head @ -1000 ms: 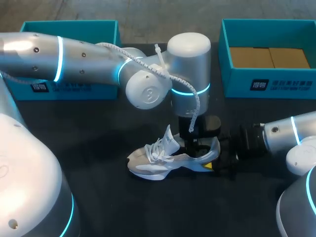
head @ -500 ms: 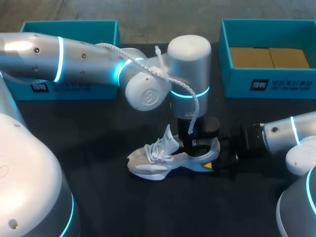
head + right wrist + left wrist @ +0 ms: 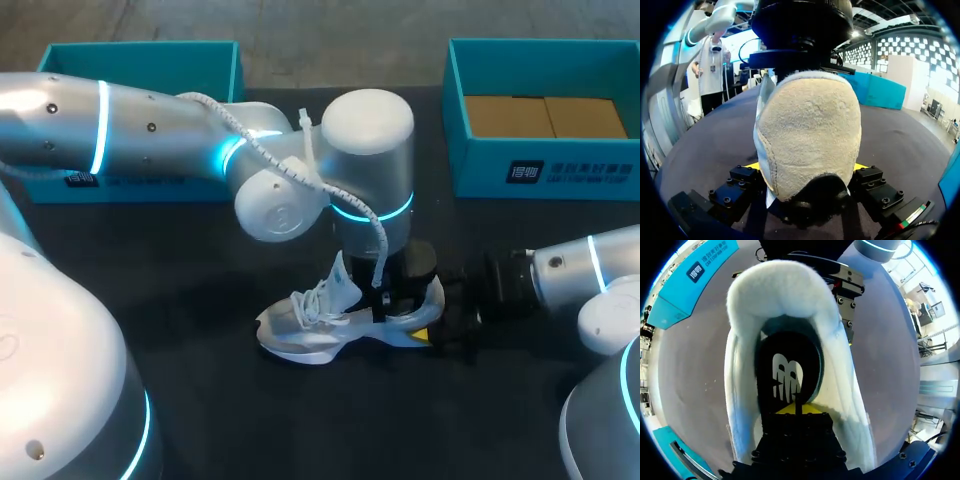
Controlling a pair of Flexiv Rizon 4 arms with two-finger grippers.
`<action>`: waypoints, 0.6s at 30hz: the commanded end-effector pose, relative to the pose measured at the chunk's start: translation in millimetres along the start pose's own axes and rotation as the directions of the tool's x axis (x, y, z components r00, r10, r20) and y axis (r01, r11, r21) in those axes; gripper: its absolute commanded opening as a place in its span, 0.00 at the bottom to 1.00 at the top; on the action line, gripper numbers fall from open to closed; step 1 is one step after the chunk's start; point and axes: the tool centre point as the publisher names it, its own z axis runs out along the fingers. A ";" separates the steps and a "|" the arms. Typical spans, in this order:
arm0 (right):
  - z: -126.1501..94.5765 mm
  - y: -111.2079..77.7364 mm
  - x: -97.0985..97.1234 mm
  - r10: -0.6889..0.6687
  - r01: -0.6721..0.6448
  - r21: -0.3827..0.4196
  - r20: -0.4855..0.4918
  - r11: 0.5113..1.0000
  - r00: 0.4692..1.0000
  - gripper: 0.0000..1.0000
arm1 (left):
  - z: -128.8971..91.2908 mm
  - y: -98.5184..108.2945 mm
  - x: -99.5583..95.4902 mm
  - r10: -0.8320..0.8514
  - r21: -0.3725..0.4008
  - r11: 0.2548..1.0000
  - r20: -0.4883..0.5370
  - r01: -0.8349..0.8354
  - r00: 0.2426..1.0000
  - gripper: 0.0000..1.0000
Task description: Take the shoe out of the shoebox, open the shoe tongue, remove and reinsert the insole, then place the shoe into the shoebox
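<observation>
A white shoe [image 3: 310,330] lies on the black table, toe to the left, tongue raised. My left gripper [image 3: 392,300] reaches down into its opening. In the left wrist view the yellow tips [image 3: 799,409] are pressed together on the black insole [image 3: 787,367] with its white logo, inside the padded collar [image 3: 775,285]. My right gripper [image 3: 435,325] stands behind the shoe; the suede heel [image 3: 810,130] fills the space between its wide-set fingers [image 3: 756,166], which touch it on both sides.
A teal shoebox [image 3: 540,165] with a cardboard liner stands at the back right. A second teal box [image 3: 150,55] stands at the back left, partly behind my left arm. Bare black table lies in front of the shoe.
My left gripper's fingers have closed inside the shoe, and the left arm has shifted slightly to the left. The shoe and the right arm have stayed put.
</observation>
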 end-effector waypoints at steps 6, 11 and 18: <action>1.1 -0.5 0.9 0.000 0.000 0.004 0.003 1.000 1.000 0.00 | -14.8 21.8 -2.8 -0.005 0.059 0.998 0.023 0.004 1.000 0.00; 1.1 -0.5 0.9 0.000 0.000 0.004 0.003 1.000 1.000 0.00 | -25.9 24.5 -1.8 -0.003 0.093 0.996 -0.003 0.003 1.000 0.00; 1.1 -0.5 0.9 0.000 0.000 0.004 0.003 1.000 1.000 0.00 | -40.2 27.0 0.5 -0.002 0.126 0.992 -0.058 0.010 0.998 0.00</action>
